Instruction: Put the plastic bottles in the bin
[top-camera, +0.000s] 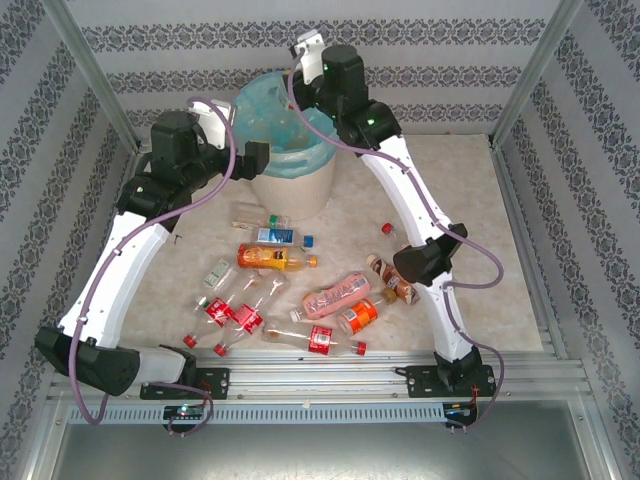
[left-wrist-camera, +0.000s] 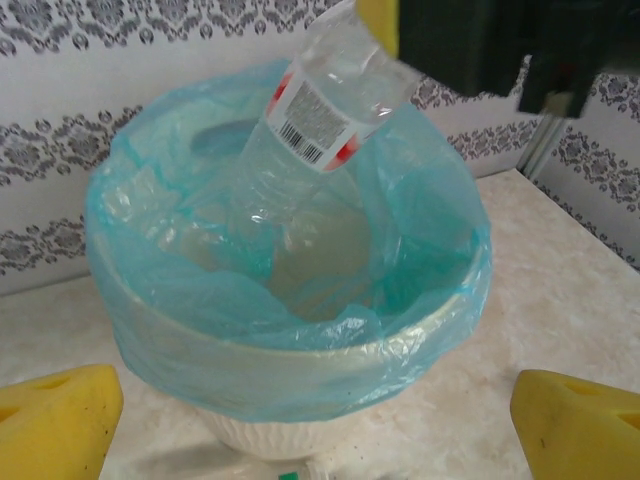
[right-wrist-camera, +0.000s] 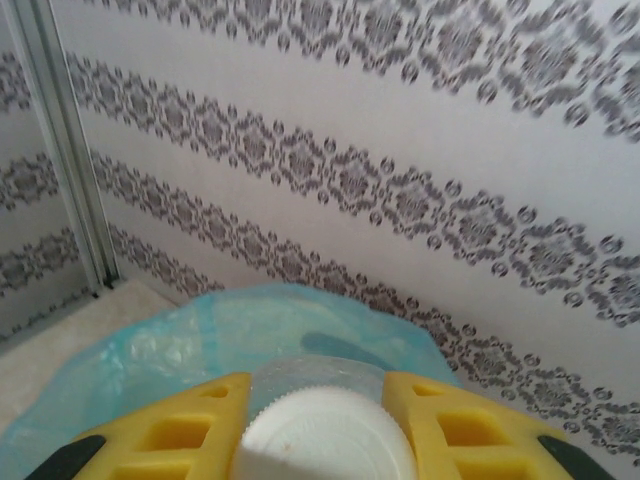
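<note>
The top camera hangs above and behind the arm bases. It looks down and forward over the whole table (top-camera: 500, 290), as far as the far wall (top-camera: 420, 60), and it is the farthest view. The bin (top-camera: 290, 190) stands at the table's far edge, near the middle.

The left wrist camera looks from close and a little above into the bin's mouth, with the left gripper (left-wrist-camera: 318, 400) at the picture's lower edge.

The right wrist camera is over the bin, very near the white cap (right-wrist-camera: 325, 440) inside the right gripper (right-wrist-camera: 318, 385). It faces the wall, with a corner post (right-wrist-camera: 60, 150) at the picture's left.

All three views share the bin's blue bag (right-wrist-camera: 190, 340). Both wrist views share the clear bottle (left-wrist-camera: 320, 110).
</note>
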